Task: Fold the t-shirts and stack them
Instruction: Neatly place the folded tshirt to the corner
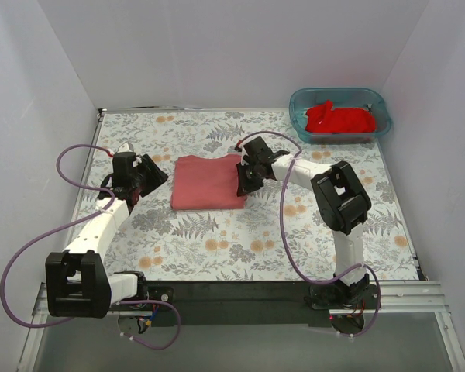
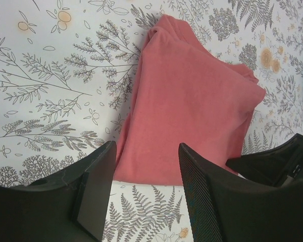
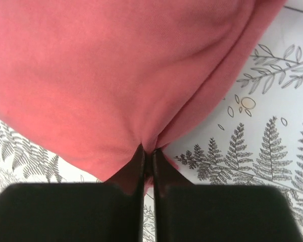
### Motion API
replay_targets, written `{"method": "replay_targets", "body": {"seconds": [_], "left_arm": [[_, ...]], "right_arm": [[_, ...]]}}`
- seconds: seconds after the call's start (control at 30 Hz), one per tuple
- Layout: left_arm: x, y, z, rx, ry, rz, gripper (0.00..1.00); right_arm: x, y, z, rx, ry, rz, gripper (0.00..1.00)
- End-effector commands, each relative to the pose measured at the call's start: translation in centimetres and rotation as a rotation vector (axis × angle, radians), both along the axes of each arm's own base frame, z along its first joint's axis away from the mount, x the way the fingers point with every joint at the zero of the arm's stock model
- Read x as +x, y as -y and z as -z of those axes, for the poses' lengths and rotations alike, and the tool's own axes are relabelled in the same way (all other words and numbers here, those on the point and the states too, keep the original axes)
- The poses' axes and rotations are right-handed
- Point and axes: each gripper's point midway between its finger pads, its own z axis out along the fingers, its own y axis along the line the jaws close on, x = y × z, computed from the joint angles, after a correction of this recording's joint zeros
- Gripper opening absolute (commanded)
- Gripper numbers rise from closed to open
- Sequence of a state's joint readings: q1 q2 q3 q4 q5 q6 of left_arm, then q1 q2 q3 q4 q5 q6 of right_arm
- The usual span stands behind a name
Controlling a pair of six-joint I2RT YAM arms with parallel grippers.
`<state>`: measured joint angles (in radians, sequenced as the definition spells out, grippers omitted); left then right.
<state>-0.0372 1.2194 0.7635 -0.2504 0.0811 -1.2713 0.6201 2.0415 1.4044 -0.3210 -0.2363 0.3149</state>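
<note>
Fingers (image 3: 136, 174) of the right pincer (image 3: 147, 151) filled the bottom of the right wrist view. They were pressed almost together, with a pucker of the salmon shirt (image 3: 106, 75) nipped between their tips at the cloth's edge. Only this view showed the pinch. From above, the same pincer (image 1: 244, 172) merely sat against the shirt's right edge, its grip hidden under the wrist. The left wrist view showed the left pincer (image 2: 146, 148) about half open, with nothing between its fingers (image 2: 93, 186), poised over the near edge of the shirt (image 2: 192, 116) where it met the counter (image 2: 50, 75). That view also showed the layered folds along the shirt's far corner, which looked flat from above. In the top view the left pincer (image 1: 149, 174) stood just beside the shirt's left edge, and the shirt (image 1: 208, 182) lay as a folded rectangle near the middle of the fern-printed counter (image 1: 217, 240), between the two arms. Only the top view took in the far right corner, where the red shirt (image 1: 339, 118) lay crumpled in a teal tub (image 1: 376, 105), well apart from both pincers.
</note>
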Motion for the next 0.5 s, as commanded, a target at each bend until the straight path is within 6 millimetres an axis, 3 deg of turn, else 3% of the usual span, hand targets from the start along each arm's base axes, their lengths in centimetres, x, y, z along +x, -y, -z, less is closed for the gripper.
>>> {"method": "replay_targets", "body": {"seconds": [0.0, 0.13, 0.37, 0.47], "left_arm": [[0.3, -0.3, -1.4, 0.021, 0.054, 0.0, 0.51], [0.1, -0.3, -1.7, 0.02, 0.063, 0.005, 0.51], [-0.1, -0.3, -2.1, 0.021, 0.075, 0.006, 0.51], [-0.3, -0.5, -2.0, 0.023, 0.067, -0.009, 0.51]], "right_arm": [[-0.8, 2.9, 1.4, -0.146, -0.017, 0.018, 0.02], [-0.7, 8.2, 0.5, -0.24, 0.006, 0.054, 0.01], [1.6, 23.4, -1.8, -0.474, 0.078, 0.242, 0.01], [2.1, 28.8, -2.3, -0.613, 0.112, 0.28, 0.01]]}}
